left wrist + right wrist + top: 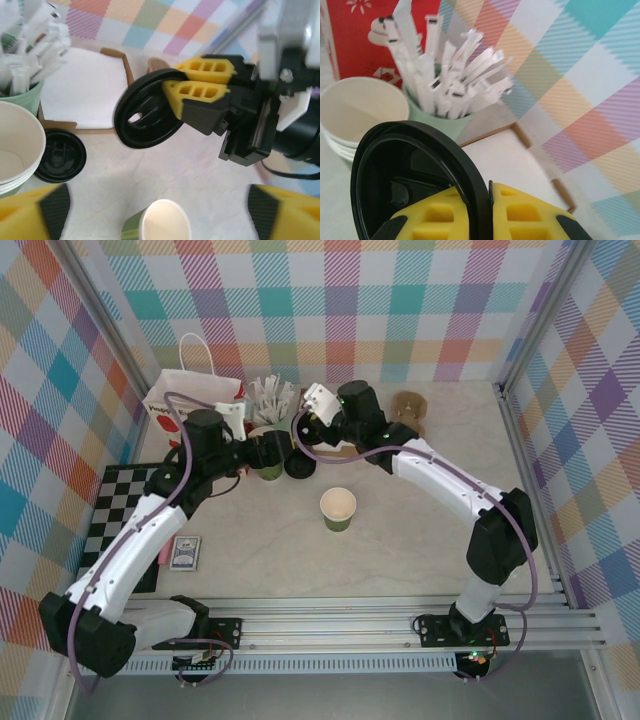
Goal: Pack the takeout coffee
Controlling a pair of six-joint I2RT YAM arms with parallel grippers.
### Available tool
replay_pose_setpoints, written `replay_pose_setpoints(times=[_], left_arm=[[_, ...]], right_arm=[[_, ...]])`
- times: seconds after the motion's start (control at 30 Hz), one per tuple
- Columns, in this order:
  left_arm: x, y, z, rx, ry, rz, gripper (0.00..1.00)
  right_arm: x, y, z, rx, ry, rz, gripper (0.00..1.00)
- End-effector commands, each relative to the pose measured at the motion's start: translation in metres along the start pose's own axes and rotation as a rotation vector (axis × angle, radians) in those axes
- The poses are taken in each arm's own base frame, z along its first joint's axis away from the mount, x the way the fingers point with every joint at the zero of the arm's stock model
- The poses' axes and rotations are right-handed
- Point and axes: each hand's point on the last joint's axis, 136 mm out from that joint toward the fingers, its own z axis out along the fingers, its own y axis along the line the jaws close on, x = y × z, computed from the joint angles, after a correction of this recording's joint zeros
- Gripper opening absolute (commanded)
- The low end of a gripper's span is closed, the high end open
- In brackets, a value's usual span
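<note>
The takeout coffee's dark-green cup (338, 508) stands uncovered on the table, showing its cream inside. In the left wrist view the cup (162, 225) sits low between the spread fingers of my left gripper (160, 217), which is open and touches nothing. My right gripper (487, 210) is shut on the rim of the round black lid (415, 170) and holds it tilted in the air. From the left wrist, that lid (147, 115) hangs above the table in the right gripper's yellow fingers (200, 85). Both grippers (268, 453) (303, 435) meet behind the cup.
A second black lid (60, 155) lies on the table beside a stack of cream cups (15, 150). A pale-green cup of white packets (445, 120), a red bag (190, 400) and a brown tray of napkins (85, 90) stand behind. A checkerboard (120, 510) and card deck (185, 552) lie left.
</note>
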Motion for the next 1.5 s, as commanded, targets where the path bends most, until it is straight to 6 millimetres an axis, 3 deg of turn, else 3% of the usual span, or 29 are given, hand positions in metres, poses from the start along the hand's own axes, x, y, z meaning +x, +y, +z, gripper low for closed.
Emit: replay_pose_setpoints(times=[0.0,0.1,0.27,0.37,0.5,0.6,0.87,0.97,1.23,1.47], left_arm=[[-0.016,0.003,-0.012,0.019,-0.073,-0.057,1.00],[-0.025,0.002,-0.019,0.023,-0.082,-0.097,1.00],[-0.012,-0.008,-0.020,0.100,0.081,-0.126,1.00],[-0.015,-0.012,-0.026,0.142,0.109,-0.145,1.00],[-0.015,-0.045,-0.035,0.335,0.186,-0.125,1.00],[-0.013,-0.056,-0.041,0.379,0.238,-0.097,1.00],[-0.013,-0.070,-0.052,0.381,0.296,-0.035,0.99],[-0.007,-0.074,-0.055,0.400,0.334,-0.007,0.93],[0.015,-0.092,-0.064,0.513,0.413,0.119,0.75],[0.022,-0.093,-0.053,0.542,0.473,0.108,0.49]], right_arm=[[-0.052,-0.015,-0.040,0.098,-0.253,-0.284,0.00],[-0.071,0.000,-0.066,0.122,-0.449,-0.545,0.00],[-0.102,0.018,-0.114,0.263,-0.713,-0.927,0.00],[-0.107,0.032,-0.138,0.290,-0.802,-1.074,0.00],[-0.108,0.053,-0.164,0.326,-0.930,-1.284,0.00],[-0.120,0.051,-0.182,0.333,-1.000,-1.247,0.00],[-0.104,0.086,-0.186,0.282,-1.139,-1.541,0.00],[-0.101,0.094,-0.189,0.264,-1.182,-1.605,0.00],[-0.105,0.099,-0.192,0.235,-1.229,-1.585,0.00],[-0.107,0.104,-0.188,0.205,-1.243,-1.576,0.00]])
